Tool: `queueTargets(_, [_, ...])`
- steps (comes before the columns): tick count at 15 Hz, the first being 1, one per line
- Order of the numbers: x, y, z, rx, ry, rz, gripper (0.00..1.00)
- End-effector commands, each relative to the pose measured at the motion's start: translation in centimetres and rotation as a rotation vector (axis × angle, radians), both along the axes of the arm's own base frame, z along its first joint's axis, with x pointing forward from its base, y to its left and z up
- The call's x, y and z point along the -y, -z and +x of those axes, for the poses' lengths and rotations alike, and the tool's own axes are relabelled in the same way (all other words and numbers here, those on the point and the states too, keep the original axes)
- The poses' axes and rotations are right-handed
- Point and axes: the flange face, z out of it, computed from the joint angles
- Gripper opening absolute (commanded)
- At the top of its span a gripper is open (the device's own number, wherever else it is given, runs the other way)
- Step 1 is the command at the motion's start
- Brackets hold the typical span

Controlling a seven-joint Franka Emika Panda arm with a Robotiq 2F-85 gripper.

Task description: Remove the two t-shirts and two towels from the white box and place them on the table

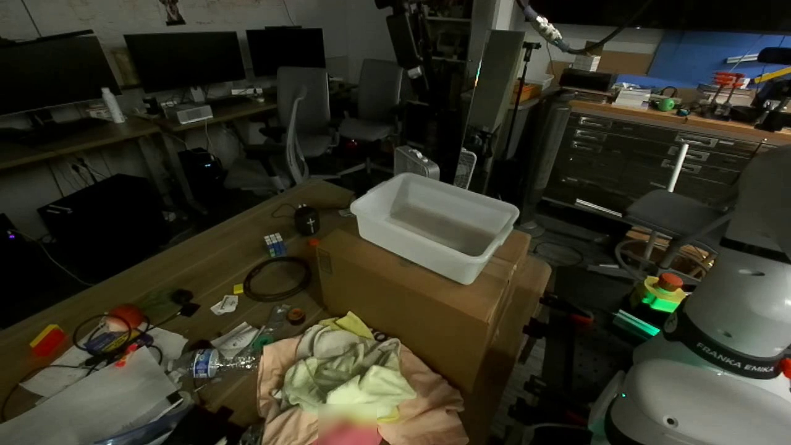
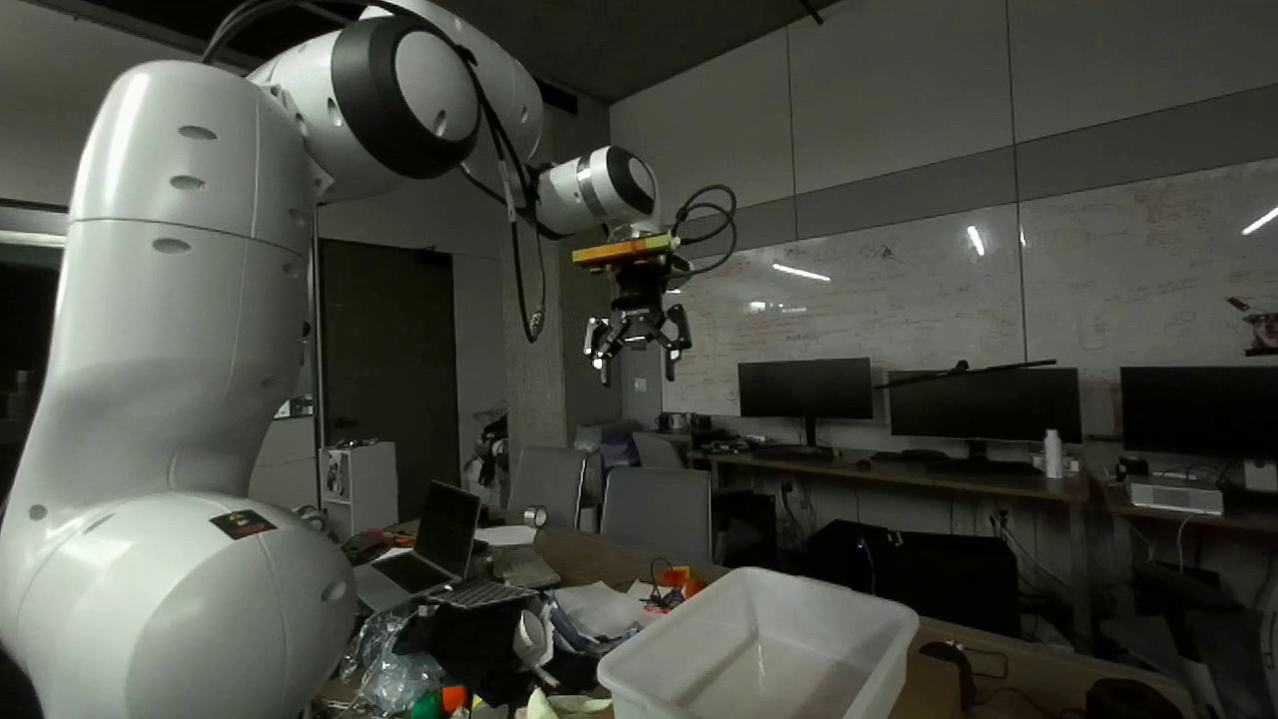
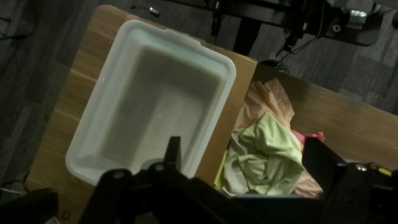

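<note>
Wrist view: the black two-fingered tool (image 3: 244,152), fingers apart, hides one corner of the rectangular white plastic box (image 3: 155,109) atop a brown cardboard carton (image 3: 231,104). Overlapping folds hide edges in the peach-and-green cloth heap (image 3: 269,152) on the brown wooden bench (image 3: 339,124). The white jointed arm (image 2: 195,330) arches high, tool downward.

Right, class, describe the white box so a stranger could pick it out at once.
On the wooden table, find the big brown cardboard box beside a crumpled heap of cloth. On top of that cardboard box sits the white box. Unlike either neighbour, it is a pale, open-topped plastic tub with rounded corners.
</note>
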Motion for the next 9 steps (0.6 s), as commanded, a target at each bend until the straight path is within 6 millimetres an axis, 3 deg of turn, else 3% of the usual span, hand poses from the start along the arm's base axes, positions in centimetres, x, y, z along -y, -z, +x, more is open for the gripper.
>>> queueTargets(1, [4.2, 0.4, -3.2, -0.011, 0.053, 0.004, 1.0])
queueTargets(5, [8.1, 1.5, -6.3, -0.016, 0.129, 0.021, 1.0])
queueTargets(9, [10.1, 2.1, -7.8, 0.153, 0.199, 0.04, 1.0])
